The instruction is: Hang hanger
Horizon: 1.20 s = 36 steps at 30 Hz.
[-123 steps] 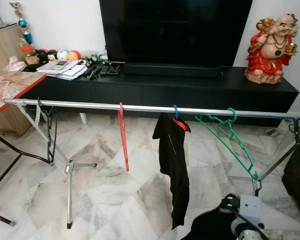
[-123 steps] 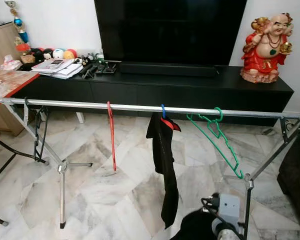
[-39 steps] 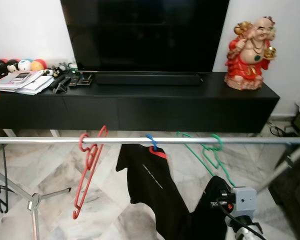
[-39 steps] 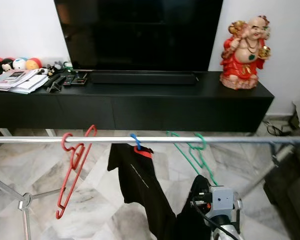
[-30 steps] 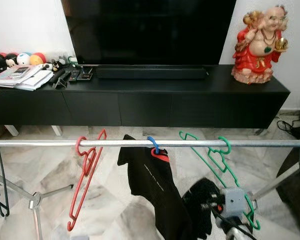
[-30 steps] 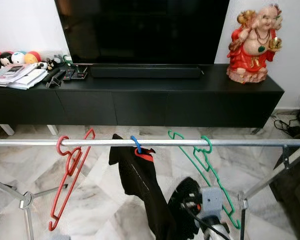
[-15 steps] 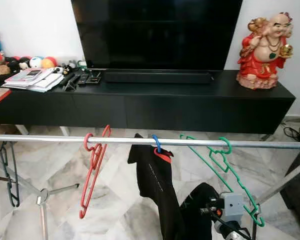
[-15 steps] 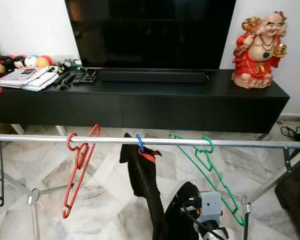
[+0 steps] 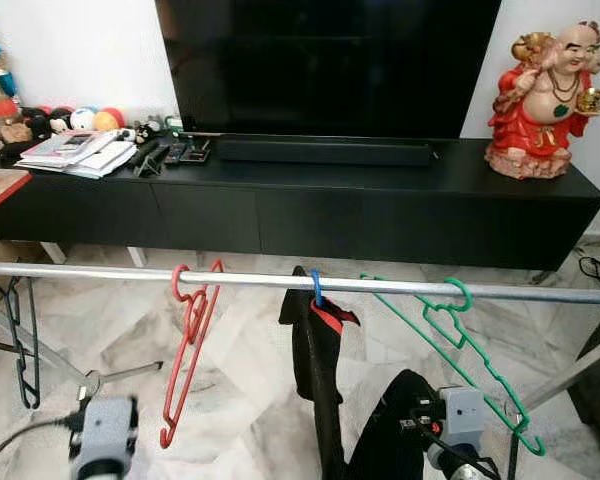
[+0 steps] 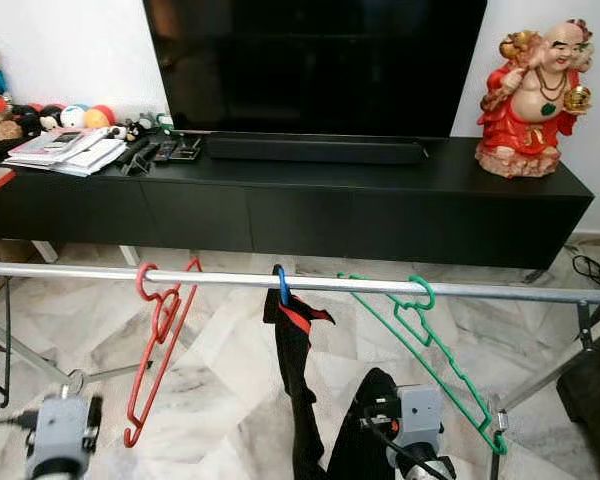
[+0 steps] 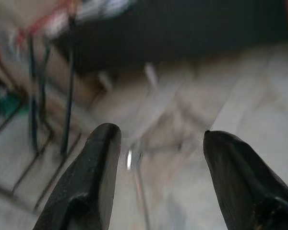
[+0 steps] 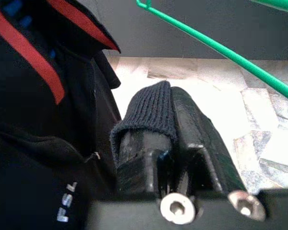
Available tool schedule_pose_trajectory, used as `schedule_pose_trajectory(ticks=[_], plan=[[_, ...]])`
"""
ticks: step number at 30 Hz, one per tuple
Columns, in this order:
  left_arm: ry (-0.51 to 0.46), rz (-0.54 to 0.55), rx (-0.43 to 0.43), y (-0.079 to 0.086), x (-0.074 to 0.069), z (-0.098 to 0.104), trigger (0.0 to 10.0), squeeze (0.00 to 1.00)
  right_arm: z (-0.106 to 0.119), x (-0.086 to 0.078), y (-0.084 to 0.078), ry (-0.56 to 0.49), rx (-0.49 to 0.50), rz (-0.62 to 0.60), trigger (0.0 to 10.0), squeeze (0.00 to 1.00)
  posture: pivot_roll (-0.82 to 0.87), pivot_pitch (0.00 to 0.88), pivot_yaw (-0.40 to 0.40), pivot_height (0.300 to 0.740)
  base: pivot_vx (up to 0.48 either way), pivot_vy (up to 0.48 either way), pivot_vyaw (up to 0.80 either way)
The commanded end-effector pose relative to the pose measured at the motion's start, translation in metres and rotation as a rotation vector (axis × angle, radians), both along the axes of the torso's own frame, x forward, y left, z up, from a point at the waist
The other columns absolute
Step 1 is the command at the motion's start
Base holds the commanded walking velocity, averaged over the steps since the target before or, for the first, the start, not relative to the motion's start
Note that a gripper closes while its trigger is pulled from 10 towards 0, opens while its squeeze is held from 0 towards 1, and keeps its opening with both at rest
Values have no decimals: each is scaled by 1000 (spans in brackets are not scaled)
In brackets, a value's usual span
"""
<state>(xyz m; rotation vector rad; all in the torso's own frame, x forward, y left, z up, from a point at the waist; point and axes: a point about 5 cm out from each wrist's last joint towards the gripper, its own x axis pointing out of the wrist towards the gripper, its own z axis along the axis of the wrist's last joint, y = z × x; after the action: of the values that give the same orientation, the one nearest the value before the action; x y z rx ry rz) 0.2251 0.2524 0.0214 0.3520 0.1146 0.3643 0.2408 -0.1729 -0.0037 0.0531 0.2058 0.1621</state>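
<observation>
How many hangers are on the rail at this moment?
4: a dark hanger at the rail's left end, a red hanger, a blue hanger carrying the black shirt, and a green hanger on the right.

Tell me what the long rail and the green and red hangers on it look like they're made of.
The rail looks like bare metal tubing: silvery with a dull shine. The green hanger and red hanger are thin rod outlines in solid colour, probably plastic or plastic-coated wire; the pictures leave that open.
</observation>
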Motion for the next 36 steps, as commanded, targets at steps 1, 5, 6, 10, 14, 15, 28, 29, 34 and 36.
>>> schedule_pose_trajectory(ticks=[1,5,6,10,14,15,28,29,34,36], plan=[[-51,-1,29,-2,3,10,10000,0,4,3,0,-28,0,1,10000,0,122,7,16,740,0,0,0],[-103,-102,4,-17,19,27,10000,0,2,1,-1,-22,-5,2,10000,0,122,16,11,740,0,0,0],[-142,-149,35,-22,26,39,10000,0,2,1,-2,-20,-7,2,10000,0,122,20,11,740,0,0,0],[-176,-229,11,-29,39,55,10000,0,2,1,-3,-20,-10,-1,10000,0,122,26,9,740,0,0,0],[-146,-375,-115,-45,54,63,10000,1000,3,3,-1,-23,-12,2,10000,0,120,36,6,740,0,0,0],[-119,-408,-159,-48,61,65,10000,1000,3,4,0,-25,-13,5,10000,0,122,36,7,740,0,0,0],[-4,-336,-226,-40,98,86,10000,0,5,6,3,-39,-17,10,10000,0,107,51,11,740,0,0,0],[23,-289,-277,-37,101,88,10000,0,6,6,2,-40,-18,9,10000,0,107,52,10,740,0,0,0],[117,-263,-270,-32,102,84,10000,0,5,6,3,-37,-20,15,10000,0,113,53,6,740,0,0,0],[135,-260,-277,-32,102,79,10000,0,5,6,5,-34,-20,21,10000,0,114,52,5,740,0,0,0]])
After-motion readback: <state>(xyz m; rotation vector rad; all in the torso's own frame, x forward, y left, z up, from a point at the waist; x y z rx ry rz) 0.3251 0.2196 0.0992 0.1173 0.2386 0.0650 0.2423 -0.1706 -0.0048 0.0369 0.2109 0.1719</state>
